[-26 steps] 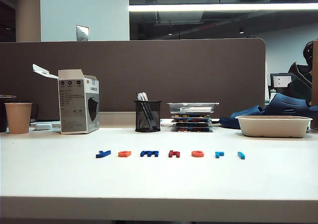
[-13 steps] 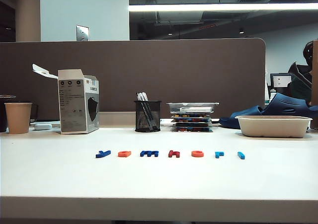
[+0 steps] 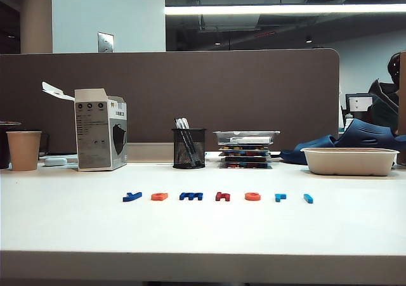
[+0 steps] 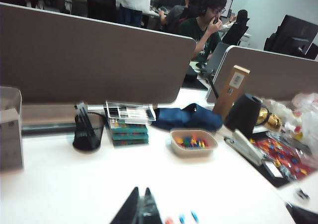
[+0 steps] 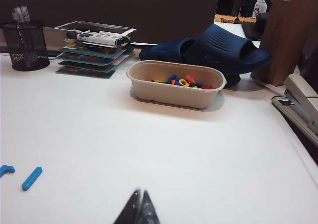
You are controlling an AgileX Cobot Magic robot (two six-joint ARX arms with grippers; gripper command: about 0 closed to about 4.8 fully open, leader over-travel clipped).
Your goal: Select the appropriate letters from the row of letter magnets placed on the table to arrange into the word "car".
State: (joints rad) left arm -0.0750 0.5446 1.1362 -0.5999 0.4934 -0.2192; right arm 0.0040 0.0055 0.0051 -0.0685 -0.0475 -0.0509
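The row of letter magnets (image 3: 217, 197) lay untouched on the table (image 3: 203, 235), 7 pieces in 1 line, and no arm appeared in the exterior view. The left gripper (image 4: 140, 209) hung above the table with its jaws pressed together and nothing between them; 3 small letters showed to the right of its fingers at the bottom edge of its view, but the view was blurred, so I could not tell which ones. The right gripper (image 5: 138, 209) was also closed and empty, with the light-blue "r" (image 5: 6, 170) well off to its side.

The main risk was a wrong pick. The orange "a" (image 3: 159, 196) lay between 2 dark-blue letters and the orange-red "c" (image 3: 252, 196) just beside the dark-red "h" (image 3: 222, 196), so closed or badly aimed jaws could push neighbours and spoil the row.
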